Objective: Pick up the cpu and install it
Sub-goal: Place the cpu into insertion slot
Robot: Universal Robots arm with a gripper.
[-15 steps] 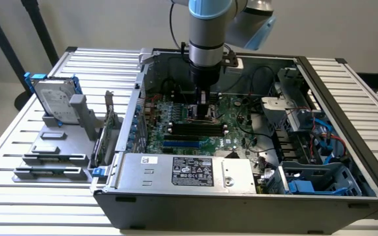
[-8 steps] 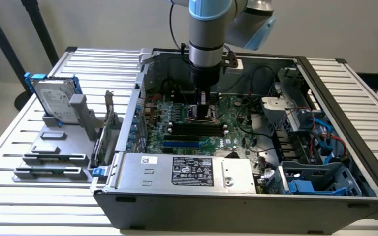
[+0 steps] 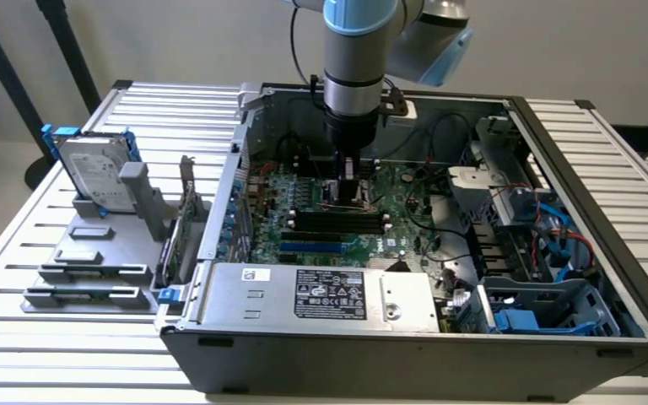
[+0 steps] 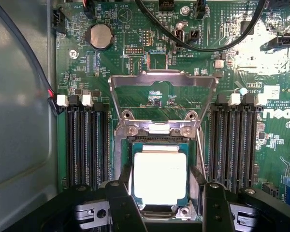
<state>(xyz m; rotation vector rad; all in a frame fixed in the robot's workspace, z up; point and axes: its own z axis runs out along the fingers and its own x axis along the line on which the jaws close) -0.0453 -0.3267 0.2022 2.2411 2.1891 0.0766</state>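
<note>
Fingers of the hand are being held apart, one on each side of the cpu. The cpu is lying flat in its socket on the green board, silver top up. Just beyond it, the metal socket frame is standing tilted open, with memory slots flanking it. Farther off, a round battery is sitting on the board. In the exterior view, the hand is hanging inside the open computer case on the table.
</note>
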